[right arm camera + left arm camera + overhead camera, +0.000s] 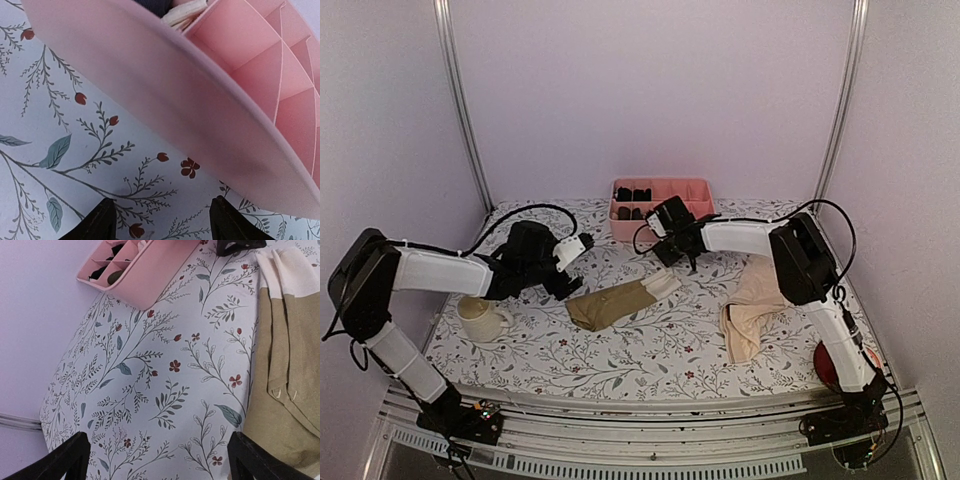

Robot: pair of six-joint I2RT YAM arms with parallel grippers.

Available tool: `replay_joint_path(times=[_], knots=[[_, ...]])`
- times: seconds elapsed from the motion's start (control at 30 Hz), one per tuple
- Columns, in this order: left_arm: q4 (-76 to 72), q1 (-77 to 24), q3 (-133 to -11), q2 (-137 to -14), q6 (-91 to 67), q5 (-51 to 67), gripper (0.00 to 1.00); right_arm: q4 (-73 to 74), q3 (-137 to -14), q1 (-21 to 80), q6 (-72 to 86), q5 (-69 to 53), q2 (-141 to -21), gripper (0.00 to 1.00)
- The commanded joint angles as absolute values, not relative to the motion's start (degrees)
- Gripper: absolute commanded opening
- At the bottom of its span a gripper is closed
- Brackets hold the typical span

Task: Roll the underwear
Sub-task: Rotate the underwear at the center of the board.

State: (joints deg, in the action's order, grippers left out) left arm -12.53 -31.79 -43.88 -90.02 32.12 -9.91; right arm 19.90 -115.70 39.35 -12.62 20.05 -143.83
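The left arm (430,272) and right arm (740,238) are cased in white links joined by bulky black housings. Thin black cables (540,207) are looped over each forearm. The left gripper (577,268) and right gripper (676,258) are finished in black, with dark, flat fingers (65,460). Small coloured lights are perhaps lit at the left base (470,418).

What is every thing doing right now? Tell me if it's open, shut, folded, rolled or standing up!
Left gripper: open, empty.
Right gripper: open, empty.
Olive-brown underwear: folded flat, not rolled.
Peach-beige underwear: loosely crumpled, not rolled.
Pink tray: sitting flat, open side up.
Black bundles: tucked in the tray's left compartments.
Mug: standing upright.
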Motion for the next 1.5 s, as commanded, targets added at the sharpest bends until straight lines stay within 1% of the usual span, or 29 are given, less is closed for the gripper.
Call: replay_joint_path(times=[0.0, 0.2, 0.33, 0.47, 0.6, 0.8, 0.9, 1.1, 1.17, 1.27, 1.47], knots=[[-13.5, -31.2, -45.7, -92.8, 33.9, -13.7, 0.98, 19.0, -104.0, 40.0, -11.1, 22.1, -132.0, 0.68], [-12.3, -31.2, -47.5, -97.4, 35.5, -17.6, 0.98, 15.3, -81.9, 42.1, -9.1, 20.7, -110.8, 0.76], [-11.1, -31.2, -49.0, -101.5, 37.5, -19.5, 0.99, 15.2, -71.3, 45.2, -6.7, 21.1, -101.6, 0.83], [-7.1, -31.5, -50.0, -102.9, 38.2, -18.0, 0.98, 14.6, -65.0, 47.6, -3.8, 19.9, -97.6, 0.86], [-2.2, -32.3, -49.9, -102.2, 39.8, -13.8, 0.98, 13.7, -61.9, 48.6, -2.7, 20.3, -96.9, 0.89], [3.5, -36.6, -48.5, -102.9, 43.1, -10.1, 0.97, 14.8, -63.4, 48.5, -2.3, 19.9, -100.1, 0.92], [6.7, -39.5, -47.7, -101.8, 44.1, -6.7, 0.97, 15.2, -64.5, 48.5, -2.4, 20.7, -102.2, 0.95], [14.6, -44.6, -45.2, -94.5, 47.8, 8.8, 0.98, 17.0, -68.9, 46.6, -3.6, 21.2, -107.1, 0.97], [14.4, -45.9, -44.5, -92.5, 47.4, 11.1, 0.99, 17.6, -72.8, 46.0, -4.1, 21.3, -108.9, 0.97], [12.1, -44.9, -45.1, -90.4, 44.7, 11.2, 0.99, 18.6, -77.6, 45.6, -5.3, 21.4, -112.6, 0.97], [5.3, -39.8, -44.9, -88.1, 40.8, 10.9, 0.98, 20.0, -88.0, 45.4, -7.6, 22.0, -121.4, 0.98]])
